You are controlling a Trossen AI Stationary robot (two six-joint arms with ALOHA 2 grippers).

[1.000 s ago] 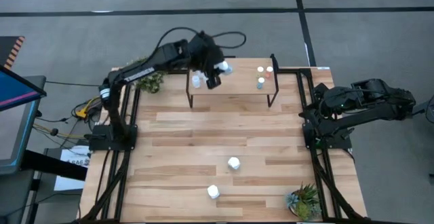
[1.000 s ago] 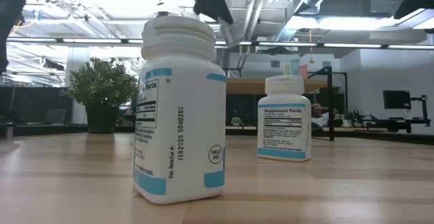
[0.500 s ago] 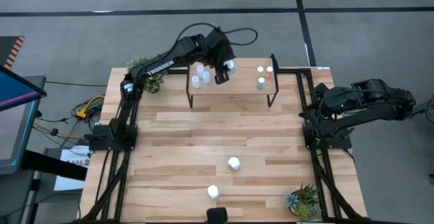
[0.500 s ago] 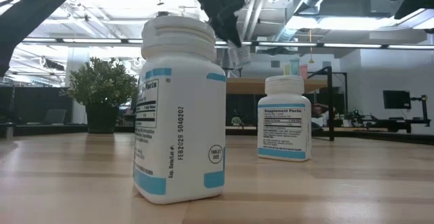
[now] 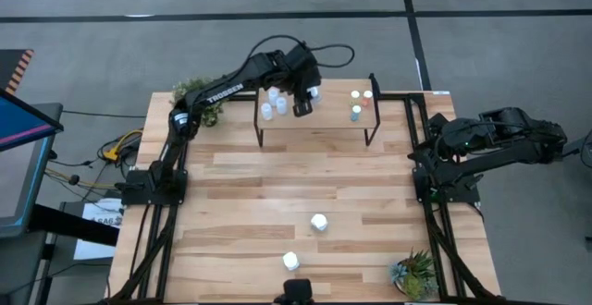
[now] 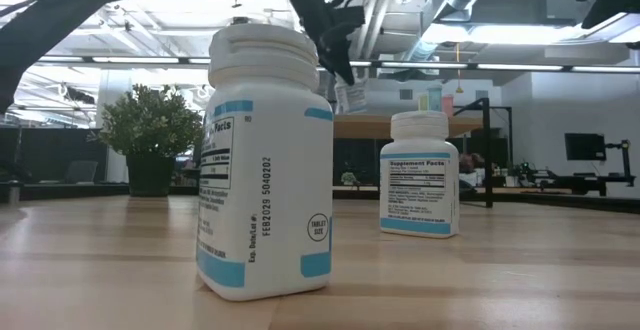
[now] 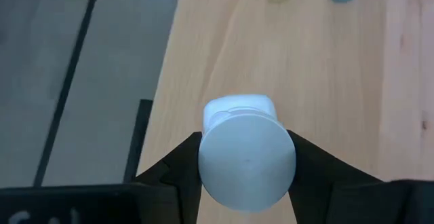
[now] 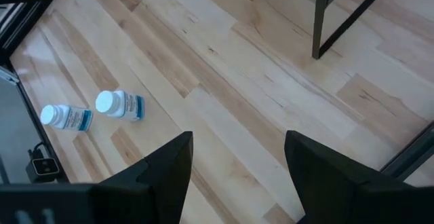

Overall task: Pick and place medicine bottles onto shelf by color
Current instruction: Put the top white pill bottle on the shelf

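The shelf (image 5: 324, 122) stands at the table's far edge. On its left part stand three pale bottles (image 5: 275, 103), and on its right part three small coloured ones (image 5: 359, 100). My left gripper (image 5: 305, 103) hovers over the shelf's middle, shut on a white bottle (image 7: 247, 157) with a pale cap. Two more white bottles stand on the table near its front edge: one (image 5: 319, 222) and another (image 5: 290, 261). My right gripper (image 8: 237, 157) waits open at the table's right side, with nothing between its fingers. My left gripper pinches the white bottle's upper part, by the cap (image 7: 203, 157), between its two fingers, one on each side. The fingers slant down from the table's left. The bottle is clear of the shelf top (image 7: 319, 81), tilted, its cap toward the wrist and its base toward the shelf.
A potted plant (image 5: 203, 106) stands at the far left corner and another (image 5: 413, 273) at the near right corner. The shelf's black legs (image 5: 372, 120) rise at its ends. Bare wood lies between the shelf and the two front bottles.
My left gripper has carried the white bottle toward the table's right along the shelf and sunk closer to its top, tipping a little. It stays shut on the bottle. The pale bottles on the shelf's left part, covered by the arm before, now show.
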